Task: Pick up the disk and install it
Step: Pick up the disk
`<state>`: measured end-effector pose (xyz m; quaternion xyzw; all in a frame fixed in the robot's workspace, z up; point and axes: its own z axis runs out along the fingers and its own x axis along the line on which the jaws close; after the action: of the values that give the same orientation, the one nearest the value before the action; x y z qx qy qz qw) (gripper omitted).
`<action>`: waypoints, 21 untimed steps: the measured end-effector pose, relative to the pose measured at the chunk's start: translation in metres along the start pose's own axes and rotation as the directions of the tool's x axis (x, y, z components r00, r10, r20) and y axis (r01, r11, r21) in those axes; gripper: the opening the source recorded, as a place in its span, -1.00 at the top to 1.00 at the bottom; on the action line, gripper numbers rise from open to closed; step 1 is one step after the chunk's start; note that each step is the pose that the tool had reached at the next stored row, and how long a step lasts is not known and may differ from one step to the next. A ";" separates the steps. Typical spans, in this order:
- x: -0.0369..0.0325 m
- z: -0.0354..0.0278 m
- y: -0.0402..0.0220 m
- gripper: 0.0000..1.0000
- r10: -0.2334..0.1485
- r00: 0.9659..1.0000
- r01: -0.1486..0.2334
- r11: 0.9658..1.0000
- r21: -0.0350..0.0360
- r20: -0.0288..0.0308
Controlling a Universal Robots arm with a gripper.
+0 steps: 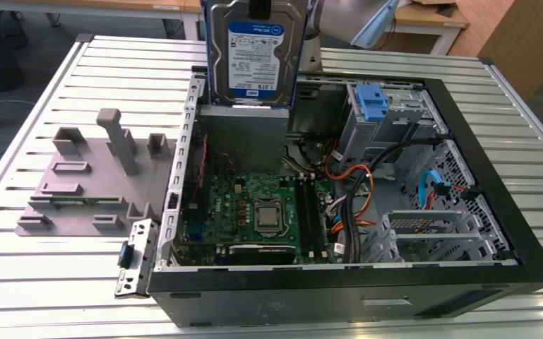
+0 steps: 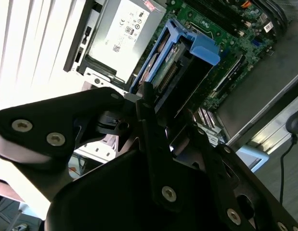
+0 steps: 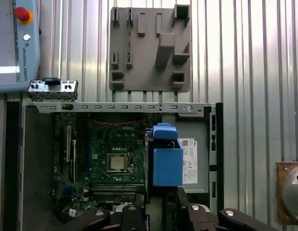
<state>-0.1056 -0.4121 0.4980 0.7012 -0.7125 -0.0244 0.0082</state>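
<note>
Exterior view: we see the disk point(image 1: 252, 60) upright, long axis vertical, over the computer case point(image 1: 347, 300); in the first wrist view the tool point(image 3: 162, 201) clamps it.

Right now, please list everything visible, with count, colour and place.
disk: 1, silver with white-and-blue label, held upright above the case
computer case: 1, black, open, on the table
motherboard: 1, green, inside the case
power supply: 1, grey, inside the case
clip piece: 1, blue, in the case's drive cage
fixture: 1, grey, on the table beside the case
table: 1, silver, slatted
end effector: 1, black, shut on the disk
</note>
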 end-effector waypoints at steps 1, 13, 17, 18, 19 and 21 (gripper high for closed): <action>0.0026 0.0000 -0.0003 0.31 0.000 1.000 0.000 1.000 0.000 0.000; 0.0320 0.0004 -0.0035 0.31 0.000 1.000 0.000 1.000 0.000 0.000; 0.0405 0.0004 -0.0045 0.31 0.000 1.000 0.000 1.000 0.000 0.000; 0.0427 0.0004 -0.0048 0.31 0.000 1.000 0.000 1.000 0.000 0.000; 0.0448 0.0005 -0.0050 0.31 0.000 1.000 0.000 1.000 0.000 0.000; 0.0477 0.0006 -0.0054 0.31 0.000 1.000 0.000 1.000 0.000 0.000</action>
<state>-0.1010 -0.4598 0.4961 0.7012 -0.7125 -0.0245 0.0081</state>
